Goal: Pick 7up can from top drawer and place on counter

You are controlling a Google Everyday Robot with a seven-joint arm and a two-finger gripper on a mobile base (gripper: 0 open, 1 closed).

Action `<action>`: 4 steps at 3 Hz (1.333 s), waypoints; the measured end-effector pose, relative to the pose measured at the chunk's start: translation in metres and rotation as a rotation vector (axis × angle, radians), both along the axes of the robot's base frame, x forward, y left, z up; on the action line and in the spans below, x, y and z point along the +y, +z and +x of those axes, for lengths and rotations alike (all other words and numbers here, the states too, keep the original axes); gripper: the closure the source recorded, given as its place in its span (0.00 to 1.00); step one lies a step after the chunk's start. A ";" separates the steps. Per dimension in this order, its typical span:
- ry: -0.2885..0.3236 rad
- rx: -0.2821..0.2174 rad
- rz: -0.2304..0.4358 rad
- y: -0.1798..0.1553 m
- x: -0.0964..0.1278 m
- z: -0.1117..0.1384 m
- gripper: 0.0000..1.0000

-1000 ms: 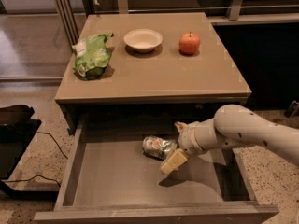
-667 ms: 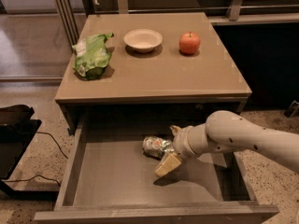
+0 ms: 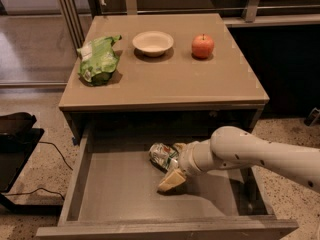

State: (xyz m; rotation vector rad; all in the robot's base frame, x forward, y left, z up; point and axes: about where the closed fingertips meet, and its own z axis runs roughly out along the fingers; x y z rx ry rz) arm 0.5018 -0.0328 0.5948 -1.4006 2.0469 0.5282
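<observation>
The 7up can (image 3: pixel 162 155) lies on its side in the open top drawer (image 3: pixel 120 194), near the back middle. My gripper (image 3: pixel 175 165) reaches in from the right on the white arm and is right against the can's right end. It is open: one tan finger (image 3: pixel 172 180) points down to the drawer floor in front of the can, and the other finger (image 3: pixel 179 147) sits behind it. The can rests on the drawer floor. The counter (image 3: pixel 170 84) is above the drawer.
On the counter stand a green chip bag (image 3: pixel 98 59) at the left, a white bowl (image 3: pixel 153 42) at the back middle and a red apple (image 3: pixel 202 46) at the back right. A dark object (image 3: pixel 15 129) with a cable sits on the speckled floor at the left.
My gripper has moved left across the drawer toward the can and now straddles its right end. The can has shifted slightly left and turned.
</observation>
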 end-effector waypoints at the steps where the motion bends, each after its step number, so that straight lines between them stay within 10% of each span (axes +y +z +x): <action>1: 0.000 0.000 0.000 0.000 0.000 0.000 0.40; 4: 0.024 -0.051 -0.013 0.060 -0.030 0.010 1.00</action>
